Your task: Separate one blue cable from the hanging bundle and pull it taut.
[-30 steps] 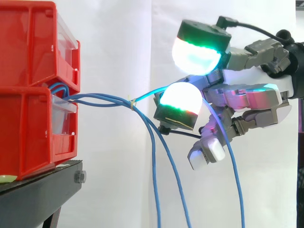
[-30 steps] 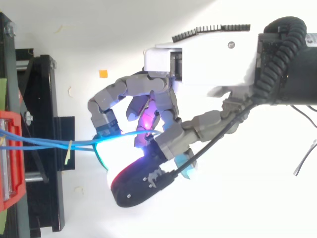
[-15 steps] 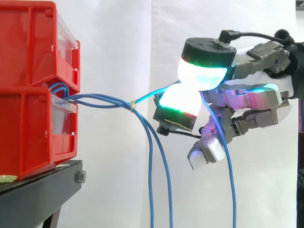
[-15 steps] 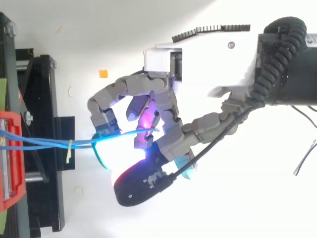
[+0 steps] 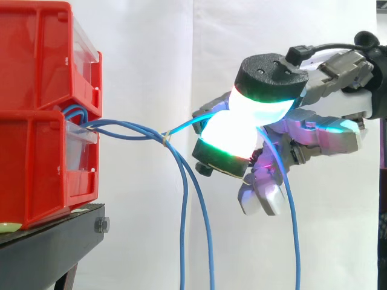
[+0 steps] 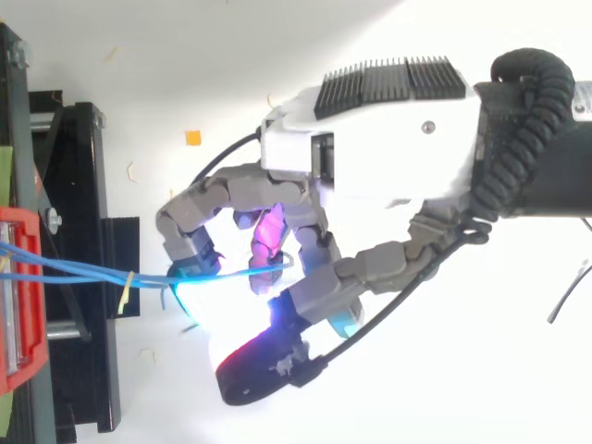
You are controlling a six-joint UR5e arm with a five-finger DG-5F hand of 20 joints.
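- At three o'clock in the side view, the hand (image 5: pixel 323 124) pinches one blue cable (image 5: pixel 184 125) between two glowing pads (image 5: pixel 260 107).
- Beyond it, the bundle (image 5: pixel 183 241) hangs toward six from a tie (image 5: pixel 167 136).
- Farthest, at nine, red bins (image 5: pixel 36 121) anchor the cable. Draw steadily toward three, keeping the pinch closed.

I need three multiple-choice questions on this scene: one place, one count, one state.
1. The small yellow tie on the thin blue cables sits A) between the red plastic bins and the hand B) right of the hand C) above the bins
2. Blue strands reaching the side view's lower edge: A) one B) three C) six
3. The hand is A) open B) shut on one blue cable C) shut, empty
1A: it lies left of the hand. 2B: two below the tie, one beside the hand. 3B: pads pinch it.
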